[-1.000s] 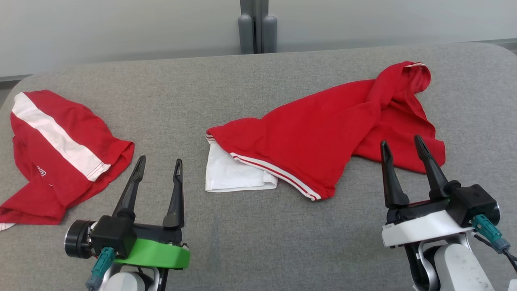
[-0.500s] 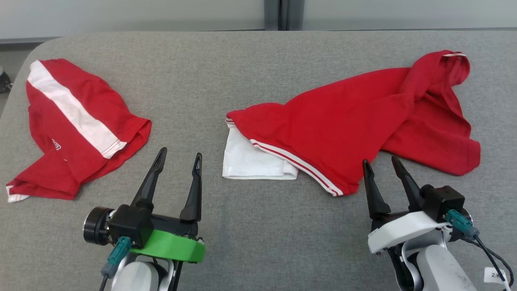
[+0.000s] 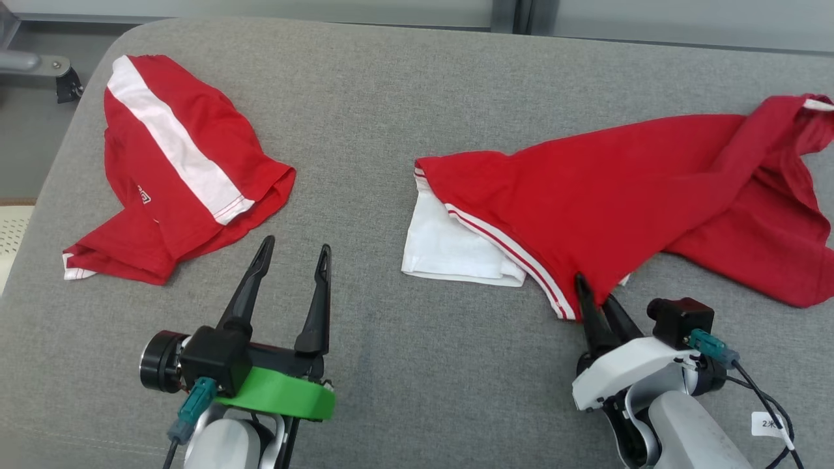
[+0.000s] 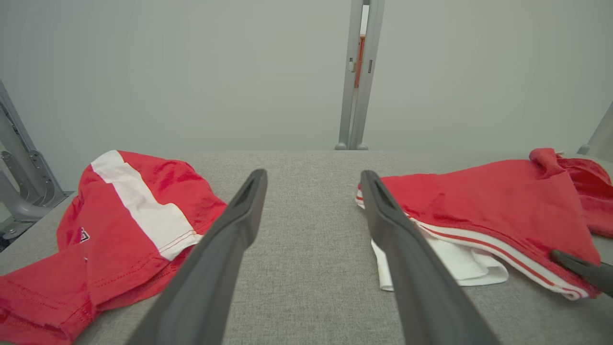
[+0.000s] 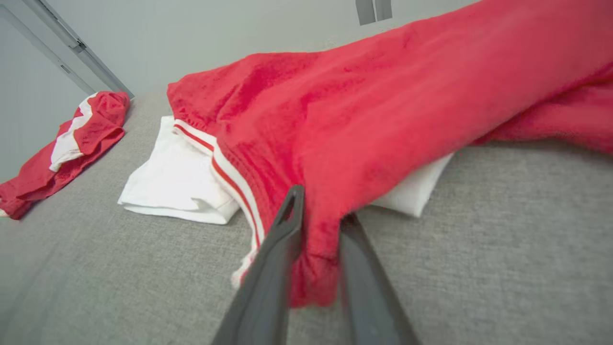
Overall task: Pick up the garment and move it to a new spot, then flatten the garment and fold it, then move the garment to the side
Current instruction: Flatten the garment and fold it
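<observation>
The garment (image 3: 619, 195) is a crumpled red shirt with white-striped hems, lying at the right of the grey padded table (image 3: 404, 98). A white part (image 3: 449, 247) sticks out under its left end. My right gripper (image 3: 593, 290) is at the garment's near corner. In the right wrist view that gripper (image 5: 322, 206) has its two fingers pinched on the red hem (image 5: 316, 268). My left gripper (image 3: 296, 244) stands open over bare table left of the garment, with nothing between its fingers (image 4: 230, 235). The left wrist view shows the garment (image 4: 479, 206) at the right.
A second red garment with a broad white band (image 3: 176, 169) lies bunched at the table's left end, close to the rounded left edge (image 3: 39, 215). A grey metal post (image 4: 357, 72) stands behind the table against a pale wall.
The head camera has shifted, sliding the whole scene right. My right gripper has reached forward to the garment's near corner and closed on the hem. The left gripper stays open.
</observation>
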